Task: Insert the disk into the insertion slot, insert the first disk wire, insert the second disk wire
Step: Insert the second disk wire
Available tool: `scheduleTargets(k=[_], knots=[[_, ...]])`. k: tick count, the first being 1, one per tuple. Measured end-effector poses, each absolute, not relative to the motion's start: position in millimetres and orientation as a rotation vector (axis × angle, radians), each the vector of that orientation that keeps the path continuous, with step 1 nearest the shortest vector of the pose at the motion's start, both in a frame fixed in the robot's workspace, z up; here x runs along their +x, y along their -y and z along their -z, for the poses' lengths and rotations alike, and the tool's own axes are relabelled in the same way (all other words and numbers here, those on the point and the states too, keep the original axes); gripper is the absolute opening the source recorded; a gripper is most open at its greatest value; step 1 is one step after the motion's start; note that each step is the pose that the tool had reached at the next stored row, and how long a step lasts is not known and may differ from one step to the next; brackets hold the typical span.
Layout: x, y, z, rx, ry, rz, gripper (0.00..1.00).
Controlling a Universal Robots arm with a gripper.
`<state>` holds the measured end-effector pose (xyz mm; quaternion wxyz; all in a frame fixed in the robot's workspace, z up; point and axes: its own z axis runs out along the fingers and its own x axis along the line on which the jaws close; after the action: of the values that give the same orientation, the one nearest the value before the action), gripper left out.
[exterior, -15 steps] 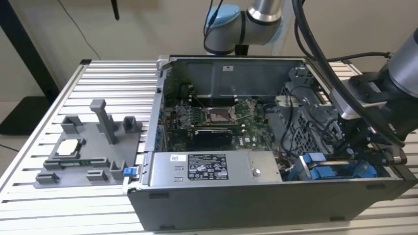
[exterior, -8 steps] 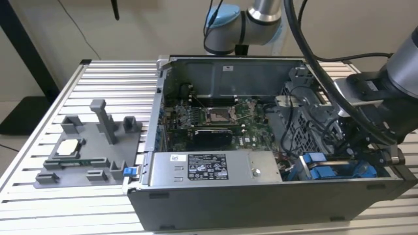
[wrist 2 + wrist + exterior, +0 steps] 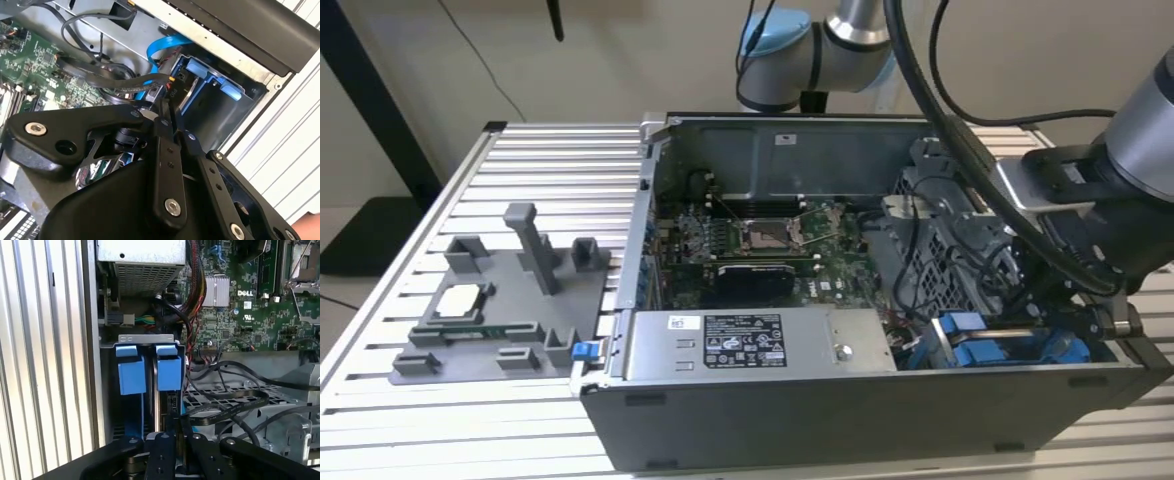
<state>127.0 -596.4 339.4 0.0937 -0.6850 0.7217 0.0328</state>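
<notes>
The disk [image 3: 169, 372] sits seated in the insertion slot [image 3: 145, 340]; the gripper [image 3: 175, 432], jaws narrowed on a black wire [image 3: 225, 410], works at its connector.

Gripper [image 3: 179, 427] body cut off by the frame edge in both wrist views; fingertip contact point hidden behind its own linkage. Disk [image 3: 167, 372] mostly buried in the insertion slot [image 3: 145, 339] (blue carrier tabs and a thin edge show). In the exterior view the arm [image 3: 1121, 160] covers the case's [image 3: 854, 420] corner; wire connectors too small to tell.
</notes>
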Motion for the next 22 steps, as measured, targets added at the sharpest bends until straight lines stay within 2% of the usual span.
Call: scheduleTargets(k=[19,20,22], knots=[[125.1,592.4,-334.8,-2.008,-2.164,-0.095,0.0],[125.1,592.4,-334.1,-2.007,-2.163,-0.096,1.0],[125.1,592.5,-334.3,-2.007,-2.163,-0.095,1.0]])
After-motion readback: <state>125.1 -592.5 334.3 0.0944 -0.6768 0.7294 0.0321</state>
